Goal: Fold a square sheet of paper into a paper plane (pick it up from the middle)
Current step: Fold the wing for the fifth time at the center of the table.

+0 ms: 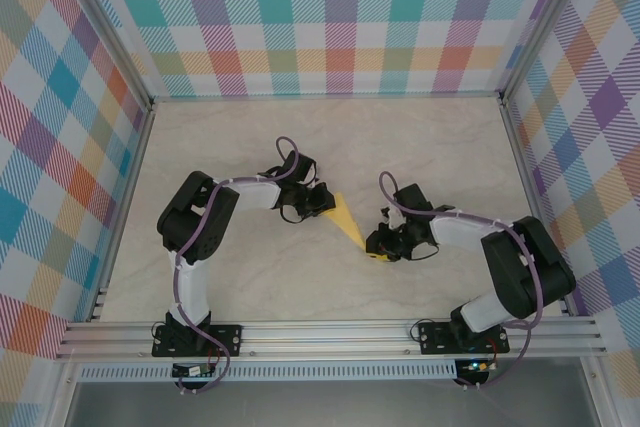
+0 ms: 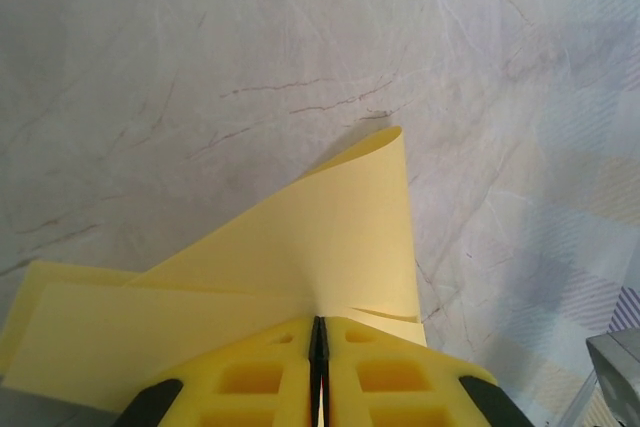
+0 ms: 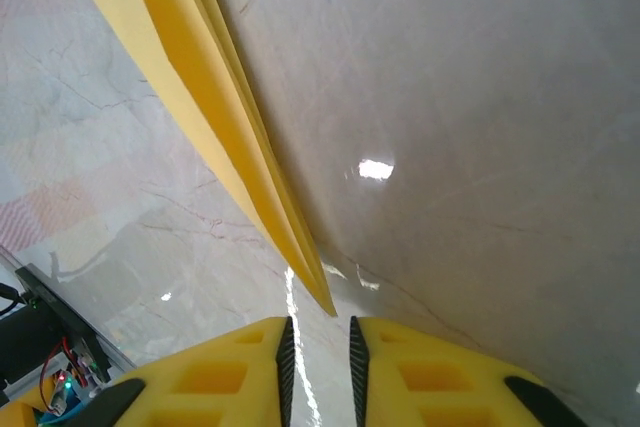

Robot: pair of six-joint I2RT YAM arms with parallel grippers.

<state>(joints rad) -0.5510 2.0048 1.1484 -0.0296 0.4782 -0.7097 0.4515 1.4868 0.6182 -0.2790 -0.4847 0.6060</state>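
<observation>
The yellow sheet of paper [image 1: 345, 219] is folded into a narrow pointed dart, the paper plane, and lies between the two arms in the top view. My left gripper [image 1: 318, 202] is shut on its wide end. In the left wrist view the jaws [image 2: 318, 322] meet on the paper [image 2: 340, 237], whose layers fan out ahead. My right gripper [image 1: 378, 244] is at the pointed end. In the right wrist view its jaws [image 3: 318, 332] stand a little apart, and the paper's tip [image 3: 322, 297] ends just ahead of the gap, not gripped.
The marble tabletop [image 1: 420, 137] is bounded by aluminium rails [image 1: 330, 332] at the near edge and by checked walls [image 1: 340, 17] on the other three sides. A small circuit board [image 3: 60, 367] shows at the lower left of the right wrist view.
</observation>
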